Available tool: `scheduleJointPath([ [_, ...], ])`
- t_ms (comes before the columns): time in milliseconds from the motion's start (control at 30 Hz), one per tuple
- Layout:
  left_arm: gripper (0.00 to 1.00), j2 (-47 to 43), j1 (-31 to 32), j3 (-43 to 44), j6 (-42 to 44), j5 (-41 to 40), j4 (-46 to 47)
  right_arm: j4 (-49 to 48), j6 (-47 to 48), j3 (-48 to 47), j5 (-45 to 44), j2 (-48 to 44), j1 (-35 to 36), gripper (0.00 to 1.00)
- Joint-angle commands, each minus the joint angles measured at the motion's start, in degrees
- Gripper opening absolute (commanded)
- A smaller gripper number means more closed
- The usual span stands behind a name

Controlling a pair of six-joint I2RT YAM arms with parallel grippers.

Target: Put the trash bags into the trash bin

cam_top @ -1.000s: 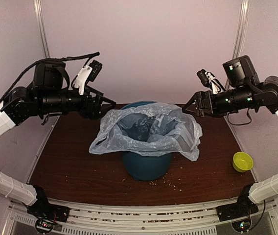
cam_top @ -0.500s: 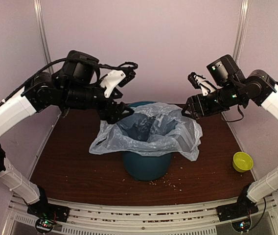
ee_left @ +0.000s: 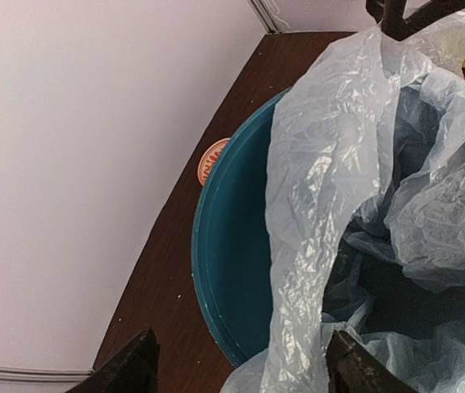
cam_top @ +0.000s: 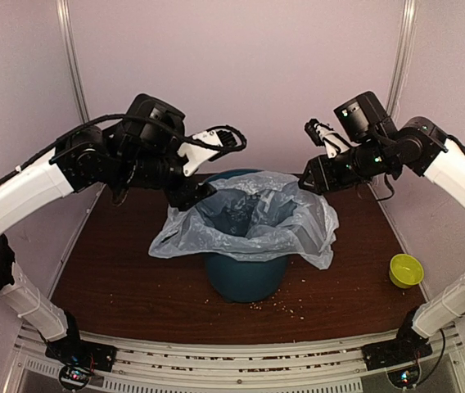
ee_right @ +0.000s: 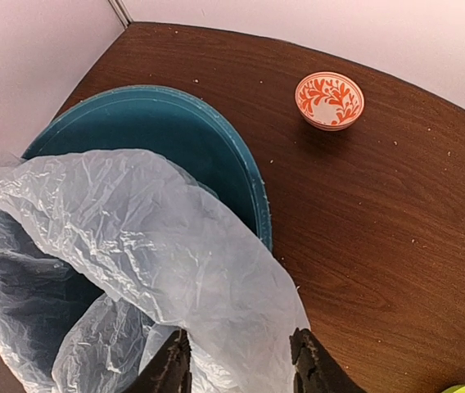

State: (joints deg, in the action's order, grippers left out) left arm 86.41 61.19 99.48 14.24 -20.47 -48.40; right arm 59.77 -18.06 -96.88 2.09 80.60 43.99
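Two arms lean in over the dark wooden bench (cam_top: 110,270), one from each side. The left gripper (cam_top: 193,195) hangs at the far-left lip of the trash bin (cam_top: 245,278). Its fingers (ee_left: 130,372) are spread wide, with the bin's rim and a fold of plastic between them and nothing pinched. The teal bin stands mid-bench, toward the far edge. The trash bag (cam_top: 249,214) lines its mouth, crinkled and spilling over the near and side rims, while the far rim is bare. A red-patterned bowl (ee_right: 329,100) sits behind the bin near the far edge. The right gripper (cam_top: 308,178) hovers at the bin's far-right lip. Its fingers (ee_right: 316,370) are moderately apart above the bag's edge and grip nothing. A lime-green bowl (cam_top: 406,269) rests by the right edge.
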Motion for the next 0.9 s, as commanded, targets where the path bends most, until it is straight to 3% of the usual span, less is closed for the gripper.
scheduleJointPath([
  [0,0.71,-0.5,-0.1,-0.53,1.31,-3.35,-1.37,-1.9,0.48,-0.42,-0.86,0.43,-0.04,0.42],
  [200,0.68,-1.31,-0.36,-1.71,2.04,-8.11,-1.16,-3.0,1.19,-0.28,-2.8,0.61,-0.13,0.29],
  [333,0.6,-0.65,-0.99,-3.24,1.08,-8.64,1.55,-5.53,0.49,0.65,-2.32,1.32,-0.2,0.16],
  [433,0.51,0.37,-1.41,-3.14,-0.07,-8.64,3.98,-6.85,-0.3,0.63,-2.07,2.1,-0.28,0.1],
  [733,0.22,1.46,-1.67,-3.15,-2.07,-8.2,7.29,-5.39,0.31,-2.93,-2.91,2.12,-0.35,0.05],
  [867,0.02,0.92,-3.03,-4.85,-3.28,-8.65,9.84,-7.2,0.23,-1.85,-4.58,2.68,-0.58,0.02],
])
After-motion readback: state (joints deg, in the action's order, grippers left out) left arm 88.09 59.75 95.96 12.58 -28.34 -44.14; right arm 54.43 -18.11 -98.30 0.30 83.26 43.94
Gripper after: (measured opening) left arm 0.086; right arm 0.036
